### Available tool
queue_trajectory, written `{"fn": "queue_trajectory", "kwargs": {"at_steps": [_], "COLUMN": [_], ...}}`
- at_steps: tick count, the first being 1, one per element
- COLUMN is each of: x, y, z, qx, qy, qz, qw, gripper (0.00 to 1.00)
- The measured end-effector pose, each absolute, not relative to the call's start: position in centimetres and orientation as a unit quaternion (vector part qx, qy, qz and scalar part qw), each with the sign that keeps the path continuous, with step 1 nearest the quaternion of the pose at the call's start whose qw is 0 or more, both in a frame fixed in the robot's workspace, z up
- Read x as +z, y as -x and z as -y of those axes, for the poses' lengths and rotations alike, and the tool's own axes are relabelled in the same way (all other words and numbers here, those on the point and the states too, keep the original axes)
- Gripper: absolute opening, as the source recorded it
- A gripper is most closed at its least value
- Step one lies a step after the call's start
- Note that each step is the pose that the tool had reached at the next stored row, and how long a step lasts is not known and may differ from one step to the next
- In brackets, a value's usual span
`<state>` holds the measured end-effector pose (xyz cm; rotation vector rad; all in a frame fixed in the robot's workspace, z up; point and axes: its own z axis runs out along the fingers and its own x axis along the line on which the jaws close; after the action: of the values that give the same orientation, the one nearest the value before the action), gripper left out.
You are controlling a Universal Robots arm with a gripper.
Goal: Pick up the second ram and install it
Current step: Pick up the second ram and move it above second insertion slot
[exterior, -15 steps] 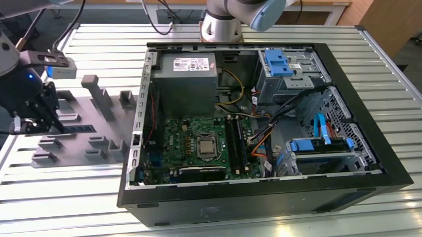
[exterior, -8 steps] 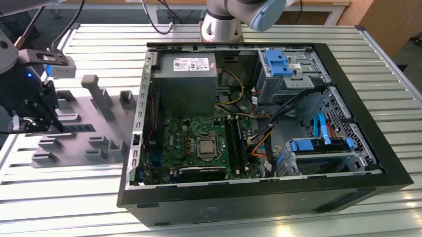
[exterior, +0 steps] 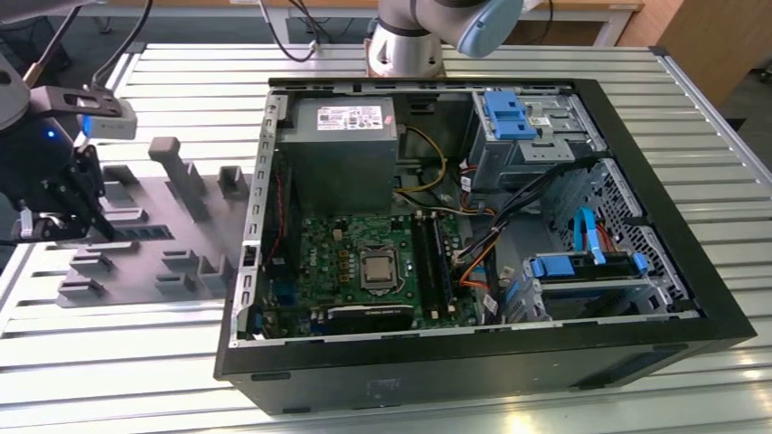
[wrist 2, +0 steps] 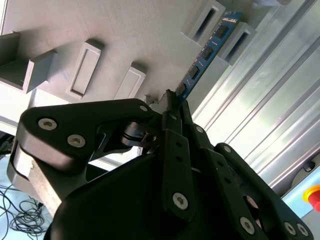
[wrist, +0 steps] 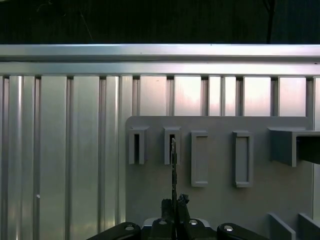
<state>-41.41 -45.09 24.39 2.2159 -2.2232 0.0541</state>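
Note:
The second ram (wrist 2: 205,50) is a thin blue board with small dark chips, and in the first wrist view it appears edge-on as a thin line (wrist: 173,170). My gripper (wrist 2: 172,100) is shut on its near end. The stick's far end lies between two raised slot blocks of the grey holder plate (wrist 2: 100,20). In the exterior view my gripper (exterior: 61,221) hangs over that plate (exterior: 145,244), at the view's left, well away from the open computer case (exterior: 483,353). The green motherboard (exterior: 350,253) with its long black slots (exterior: 432,262) lies inside the case.
The holder plate carries several raised grey blocks and posts (exterior: 181,172). The table is ribbed metal (wrist: 75,150) with an edge rail (wrist: 160,52). Inside the case are a power supply (exterior: 340,145), cable bundles (exterior: 507,217) and light-blue drive brackets (exterior: 507,113). The arm's base (exterior: 410,45) stands behind the case.

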Motion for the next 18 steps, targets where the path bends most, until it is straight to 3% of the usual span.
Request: {"fn": "queue_trajectory", "kwargs": {"at_steps": [18], "x": [25.6], "y": [41.4], "z": [45.1], "qx": [0.017], "qy": [-0.706], "qz": [0.708], "qw": [0.001], "gripper": [0.14]}}
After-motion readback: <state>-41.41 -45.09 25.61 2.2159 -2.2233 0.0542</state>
